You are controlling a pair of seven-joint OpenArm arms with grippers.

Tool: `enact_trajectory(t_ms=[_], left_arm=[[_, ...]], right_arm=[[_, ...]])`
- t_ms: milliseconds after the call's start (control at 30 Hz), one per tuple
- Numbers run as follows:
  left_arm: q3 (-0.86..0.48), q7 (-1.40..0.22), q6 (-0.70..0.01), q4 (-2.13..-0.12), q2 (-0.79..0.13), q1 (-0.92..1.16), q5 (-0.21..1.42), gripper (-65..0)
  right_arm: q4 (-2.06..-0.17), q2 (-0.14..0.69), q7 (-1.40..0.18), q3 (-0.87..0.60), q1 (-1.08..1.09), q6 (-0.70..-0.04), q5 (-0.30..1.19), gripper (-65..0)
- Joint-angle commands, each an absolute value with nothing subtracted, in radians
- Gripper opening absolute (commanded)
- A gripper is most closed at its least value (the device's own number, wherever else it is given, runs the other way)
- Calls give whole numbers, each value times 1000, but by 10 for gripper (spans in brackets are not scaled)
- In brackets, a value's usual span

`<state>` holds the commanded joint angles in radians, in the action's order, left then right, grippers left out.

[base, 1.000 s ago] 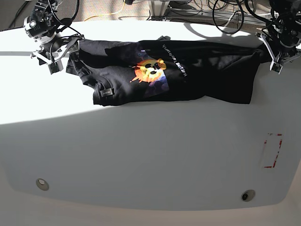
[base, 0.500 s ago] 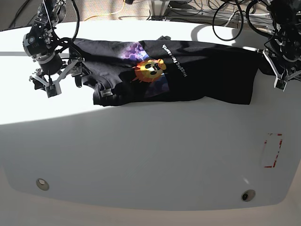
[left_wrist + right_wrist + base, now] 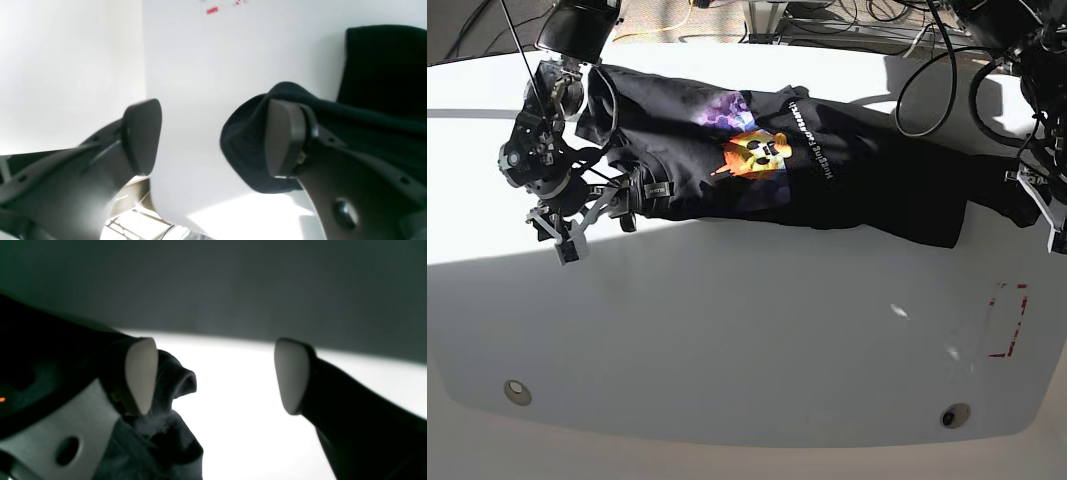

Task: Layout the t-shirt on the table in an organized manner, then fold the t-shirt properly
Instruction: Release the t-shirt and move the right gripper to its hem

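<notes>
The black t-shirt (image 3: 847, 170) lies stretched in a rumpled band across the far part of the white table (image 3: 747, 330), its orange face print (image 3: 755, 153) facing up. My right gripper (image 3: 595, 228) is at the shirt's left end and my left gripper (image 3: 1039, 205) at its right end. In the right wrist view the gripper (image 3: 217, 373) is open, and t-shirt cloth (image 3: 166, 413) lies beneath its left finger (image 3: 141, 373). In the left wrist view the gripper (image 3: 213, 133) is open too, with t-shirt cloth (image 3: 243, 140) beneath its right finger (image 3: 283, 133).
A red dashed rectangle mark (image 3: 1007, 320) sits near the table's right edge. Two small metal discs (image 3: 517, 390) (image 3: 954, 415) lie by the front edge. Cables (image 3: 927, 40) and frame parts crowd the area behind the table.
Both arms have moved toward the table's front, and the shirt's right end has come forward too. The shirt now slants, and its print has shifted right.
</notes>
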<state>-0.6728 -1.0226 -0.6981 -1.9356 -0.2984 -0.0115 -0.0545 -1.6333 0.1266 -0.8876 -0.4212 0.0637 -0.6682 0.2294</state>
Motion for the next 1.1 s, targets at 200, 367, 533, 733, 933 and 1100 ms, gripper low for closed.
enact_trajectory(t_ms=[200, 367, 533, 733, 933, 1100], left_arm=[[-719, -1024, -698, -1936, -298, -10, -54, -215], [-720, -1024, -698, -1936, -295, -7, -54, -215], [-720, -1024, -698, -1936, -294, -7, -54, -215], [-723, -1024, -698, -1936, -294, -5, -54, -215], [-722, -1024, -698, -1936, -295, -5, -56, -215], [-722, -1024, -698, -1936, -295, -5, -56, -215]], right_arm=[[-1543, 127, -888, -418, 68, -673, 231, -127], [-1534, 81, -892, -415, 58, -676, 231, -127], [-1535, 48, -960, -415, 50, -691, 231, -127], [-1538, 13, -1013, -415, 44, -698, 277, -127], [-1535, 2, -1018, -415, 33, -698, 295, -162], [-1535, -1, -1020, -406, 10, -698, 295, -295]])
